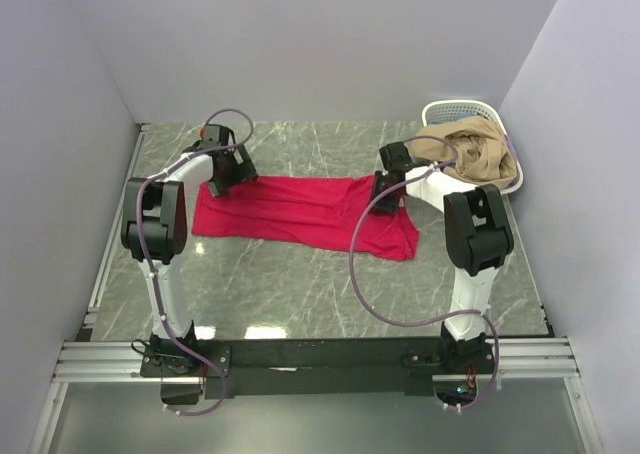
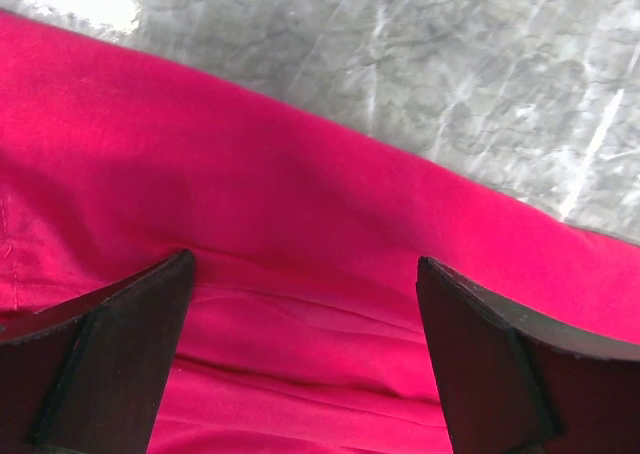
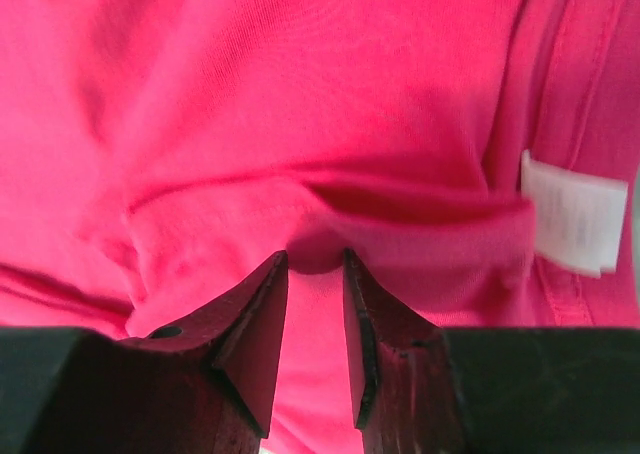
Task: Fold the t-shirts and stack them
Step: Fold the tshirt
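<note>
A crimson-red t-shirt (image 1: 300, 214) lies spread out lengthwise across the middle of the marble table (image 1: 300, 294). My left gripper (image 1: 222, 182) hovers over the shirt's far left end. In the left wrist view its jaws stand wide open (image 2: 305, 274), with only wrinkled red cloth (image 2: 250, 174) below them. My right gripper (image 1: 385, 199) is down on the shirt's right end. In the right wrist view its jaws (image 3: 315, 259) stand slightly open over a raised fold of the red shirt (image 3: 300, 94), next to the small white neck label (image 3: 572, 214).
A white lattice basket (image 1: 440, 109) stands at the back right corner, holding a heap of tan cloth (image 1: 475, 154). Grey walls close in on three sides. Bare marble (image 2: 450, 74) shows beyond the shirt's far edge.
</note>
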Robot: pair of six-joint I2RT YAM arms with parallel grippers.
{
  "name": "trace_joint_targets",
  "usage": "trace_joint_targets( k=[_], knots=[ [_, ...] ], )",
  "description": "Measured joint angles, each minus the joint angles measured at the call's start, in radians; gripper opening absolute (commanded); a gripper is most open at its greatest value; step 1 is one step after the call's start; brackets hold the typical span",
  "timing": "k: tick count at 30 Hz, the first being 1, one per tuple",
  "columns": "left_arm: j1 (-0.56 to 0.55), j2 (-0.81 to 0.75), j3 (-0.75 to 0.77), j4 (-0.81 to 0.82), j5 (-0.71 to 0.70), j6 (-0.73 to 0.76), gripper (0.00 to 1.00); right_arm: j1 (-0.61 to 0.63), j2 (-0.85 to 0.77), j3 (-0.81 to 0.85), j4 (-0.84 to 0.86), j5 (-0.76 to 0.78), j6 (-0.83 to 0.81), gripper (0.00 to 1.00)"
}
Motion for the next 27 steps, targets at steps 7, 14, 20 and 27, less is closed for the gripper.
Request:
trace_joint_targets(
  k=[7, 14, 20, 27],
  knots=[
    [-0.021, -0.013, -0.024, -0.006, -0.071, -0.01, 0.99, -0.005, 0.111, 0.163, -0.069, 0.014, 0.008, 0.29],
    [-0.044, -0.118, -0.179, 0.0, -0.13, -0.039, 1.0, -0.014, 0.232, 0.362, -0.176, 0.006, 0.016, 0.27],
    [-0.08, -0.216, -0.312, 0.016, -0.147, -0.064, 0.99, -0.016, 0.344, 0.558, -0.29, -0.005, -0.005, 0.29],
    [-0.169, -0.377, -0.507, 0.031, -0.135, -0.114, 0.99, -0.017, 0.6, 1.017, -0.451, -0.047, -0.053, 0.35]
  ],
)
